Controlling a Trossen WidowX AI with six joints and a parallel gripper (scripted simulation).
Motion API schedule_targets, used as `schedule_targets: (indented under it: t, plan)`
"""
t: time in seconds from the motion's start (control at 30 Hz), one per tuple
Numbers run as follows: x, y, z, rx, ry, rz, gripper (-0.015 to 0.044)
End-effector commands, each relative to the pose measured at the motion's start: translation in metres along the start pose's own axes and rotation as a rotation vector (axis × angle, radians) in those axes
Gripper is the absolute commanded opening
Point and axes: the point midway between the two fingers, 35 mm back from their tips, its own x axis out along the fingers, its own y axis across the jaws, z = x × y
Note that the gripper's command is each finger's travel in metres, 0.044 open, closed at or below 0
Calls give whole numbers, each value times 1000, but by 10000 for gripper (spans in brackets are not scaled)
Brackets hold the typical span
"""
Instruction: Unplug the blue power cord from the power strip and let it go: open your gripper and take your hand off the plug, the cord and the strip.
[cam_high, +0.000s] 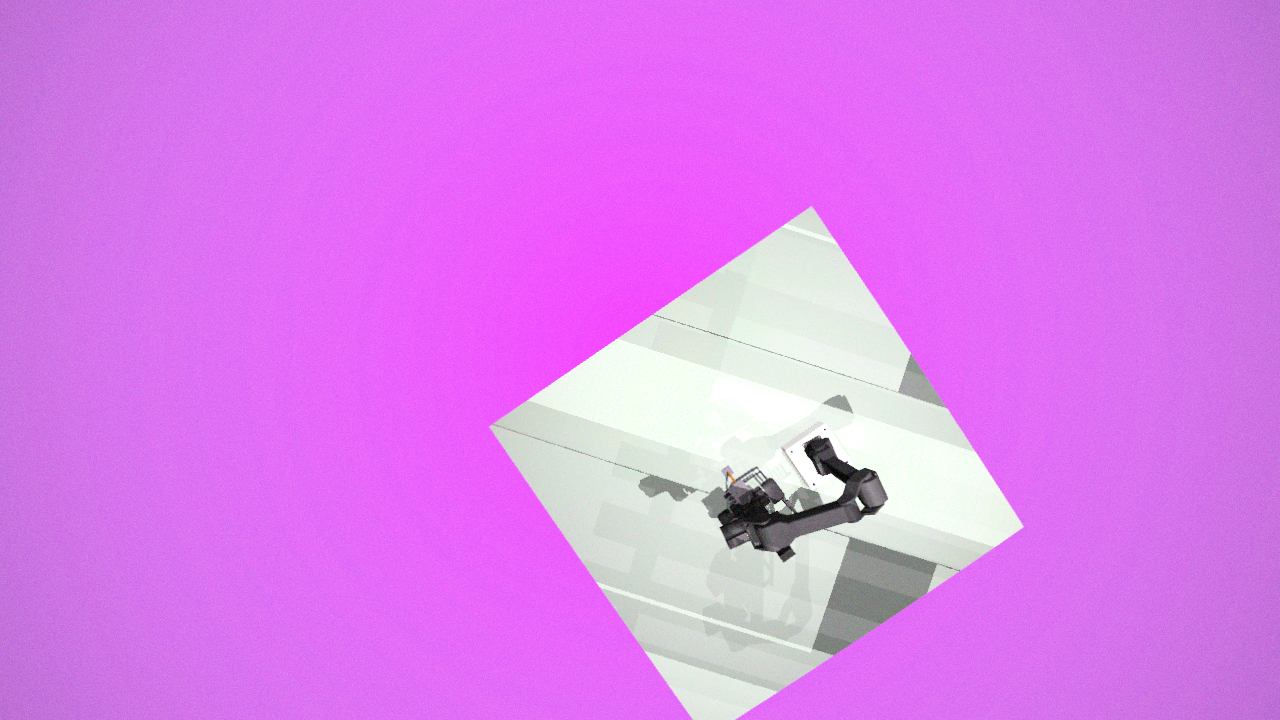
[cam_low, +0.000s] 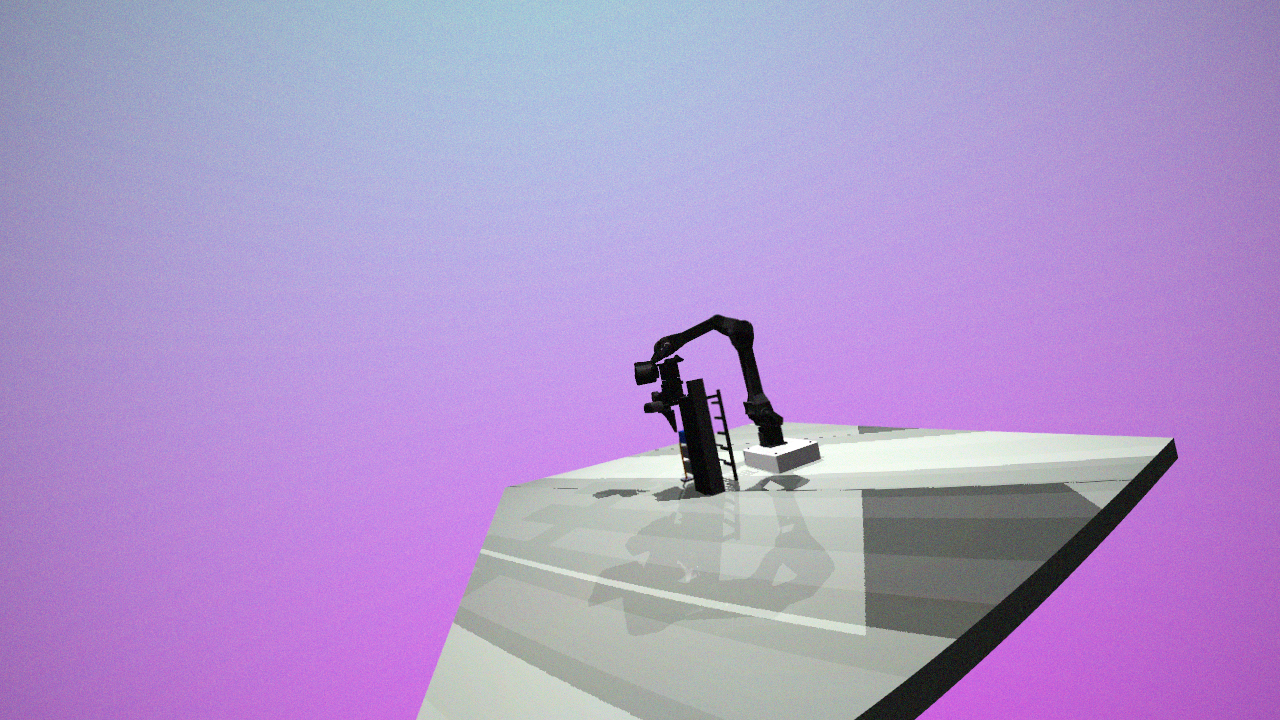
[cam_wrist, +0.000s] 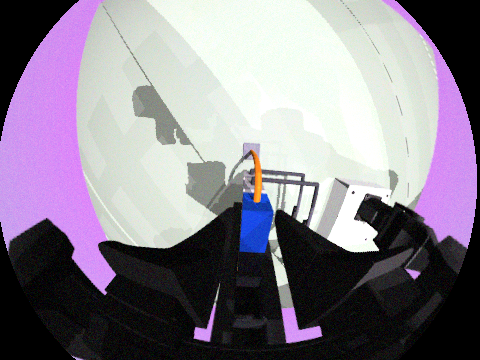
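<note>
A blue plug with an orange cord stands upright beside a tall black body, which looks like the power strip. My gripper points down over the plug, with its fingers part-way open, one on each side of it. A narrow gap shows between the plug and the right finger in the wrist view; whether the left finger touches the plug cannot be told. The top view shows the arm covering the plug. Whether its prongs are in a socket is hidden.
A dark wire rack stands close beside the black body. The cord runs to a small pale plate low down. My arm's white base is beyond the rack, on the pale table.
</note>
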Motion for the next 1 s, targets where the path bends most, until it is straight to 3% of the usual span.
schedule_targets:
  t: [0.0,0.6,0.73,0.97]
  plan:
    - [-1,-2,-7,5,3,1,160]
    - [11,-2,-10,5,4,1,160]
    - [9,-1,-9,0,1,1,55]
    - [9,-1,-9,0,1,1,8]
